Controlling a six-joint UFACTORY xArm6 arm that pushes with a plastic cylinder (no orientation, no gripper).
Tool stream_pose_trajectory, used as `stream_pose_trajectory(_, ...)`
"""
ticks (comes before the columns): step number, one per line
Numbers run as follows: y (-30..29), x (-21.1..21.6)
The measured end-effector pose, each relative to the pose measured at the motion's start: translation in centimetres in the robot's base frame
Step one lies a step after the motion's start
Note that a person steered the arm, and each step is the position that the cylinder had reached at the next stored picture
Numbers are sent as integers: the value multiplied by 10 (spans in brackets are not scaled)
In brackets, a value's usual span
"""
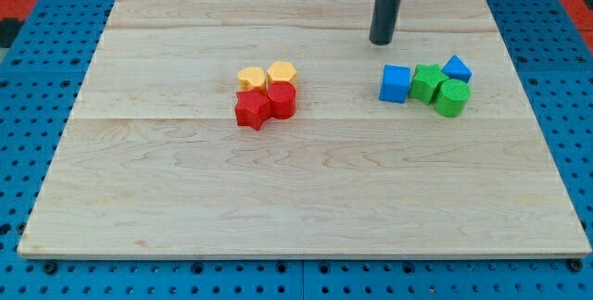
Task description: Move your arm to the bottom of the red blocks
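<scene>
Two red blocks sit together left of the board's middle: a star-shaped red block (251, 110) and a rounder red block (283, 100) to its right. Two yellow blocks (251, 79) (282, 72) touch them from above. My tip (381, 42) is near the view's top, right of centre. It is well up and to the right of the red blocks and just above the blue cube (395, 84). It touches no block.
Right of centre lies a cluster: the blue cube, a green star block (427, 82), a green cylinder (452, 98) and a second blue block (457, 68). The wooden board (306, 198) lies on a blue pegboard surface.
</scene>
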State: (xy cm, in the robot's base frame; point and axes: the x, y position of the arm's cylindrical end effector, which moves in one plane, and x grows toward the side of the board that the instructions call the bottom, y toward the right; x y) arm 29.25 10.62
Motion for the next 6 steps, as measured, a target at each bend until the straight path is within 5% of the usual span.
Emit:
stream_pose_trajectory(4,-192,44)
stream_pose_trajectory(6,-266,155)
